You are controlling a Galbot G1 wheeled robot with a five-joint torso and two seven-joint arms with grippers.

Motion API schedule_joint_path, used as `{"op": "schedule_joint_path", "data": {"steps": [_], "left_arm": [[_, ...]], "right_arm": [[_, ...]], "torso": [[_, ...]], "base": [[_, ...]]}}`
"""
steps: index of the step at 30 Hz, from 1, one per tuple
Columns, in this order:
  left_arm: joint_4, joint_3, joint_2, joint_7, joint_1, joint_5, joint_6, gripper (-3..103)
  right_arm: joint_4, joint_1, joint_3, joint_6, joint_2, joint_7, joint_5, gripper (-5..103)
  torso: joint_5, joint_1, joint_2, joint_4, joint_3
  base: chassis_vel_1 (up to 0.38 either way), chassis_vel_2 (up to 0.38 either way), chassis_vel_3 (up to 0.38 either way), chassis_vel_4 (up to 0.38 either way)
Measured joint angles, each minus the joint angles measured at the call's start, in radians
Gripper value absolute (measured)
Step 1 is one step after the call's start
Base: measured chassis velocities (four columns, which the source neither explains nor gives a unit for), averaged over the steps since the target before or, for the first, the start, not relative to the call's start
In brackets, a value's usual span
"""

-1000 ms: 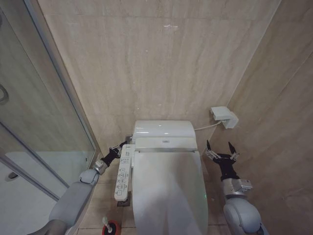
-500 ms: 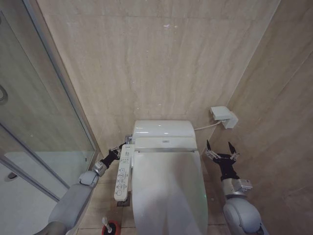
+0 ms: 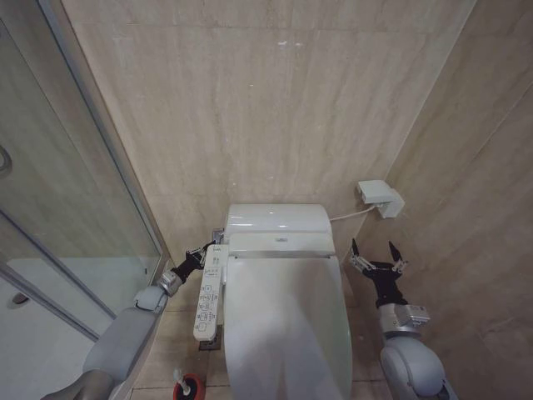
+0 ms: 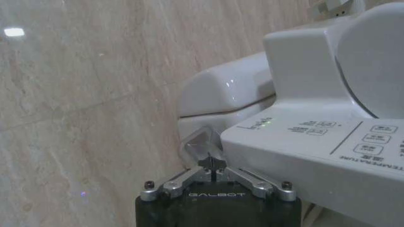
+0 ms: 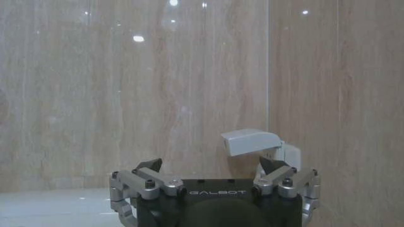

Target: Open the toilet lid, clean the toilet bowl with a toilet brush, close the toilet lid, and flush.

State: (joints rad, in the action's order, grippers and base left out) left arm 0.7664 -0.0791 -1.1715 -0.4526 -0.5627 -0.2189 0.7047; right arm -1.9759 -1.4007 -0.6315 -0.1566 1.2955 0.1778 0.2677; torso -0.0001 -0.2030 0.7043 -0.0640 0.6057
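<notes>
toilet lid (image 3: 287, 325) down, covering toilet bowl (image 3: 346, 333). long button panel (image 3: 209, 292) along bowl's left side. left gripper (image 3: 205, 249) at rear end of panel, beside tank, fingers closed together. right gripper (image 3: 376, 254) raised right of bowl near side wall, fingers spread. toilet brush (image 3: 186, 387) in red holder on floor, front left of bowl. white wall box (image 3: 381, 199) on right wall.

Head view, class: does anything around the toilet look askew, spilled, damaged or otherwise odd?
Nothing stands out. The toilet lid lies shut and square on the toilet bowl, the button panel sits straight along its side, and the toilet brush stands upright on the floor. The floor shows no spill.
</notes>
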Motion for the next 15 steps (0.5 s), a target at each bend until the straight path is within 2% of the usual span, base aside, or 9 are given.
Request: {"op": "schedule_joint_path", "data": {"steps": [15], "left_arm": [[0.007,-0.003,0.003,0.002,-0.002,-0.004,0.0,0]], "right_arm": [[0.0,0.0,0.0,0.0,0.0,0.0,0.0,100]], "torso": [[0.0001,0.0,0.0,-0.0003,0.0]], "base": [[0.0,0.0,0.0,0.0]]}}
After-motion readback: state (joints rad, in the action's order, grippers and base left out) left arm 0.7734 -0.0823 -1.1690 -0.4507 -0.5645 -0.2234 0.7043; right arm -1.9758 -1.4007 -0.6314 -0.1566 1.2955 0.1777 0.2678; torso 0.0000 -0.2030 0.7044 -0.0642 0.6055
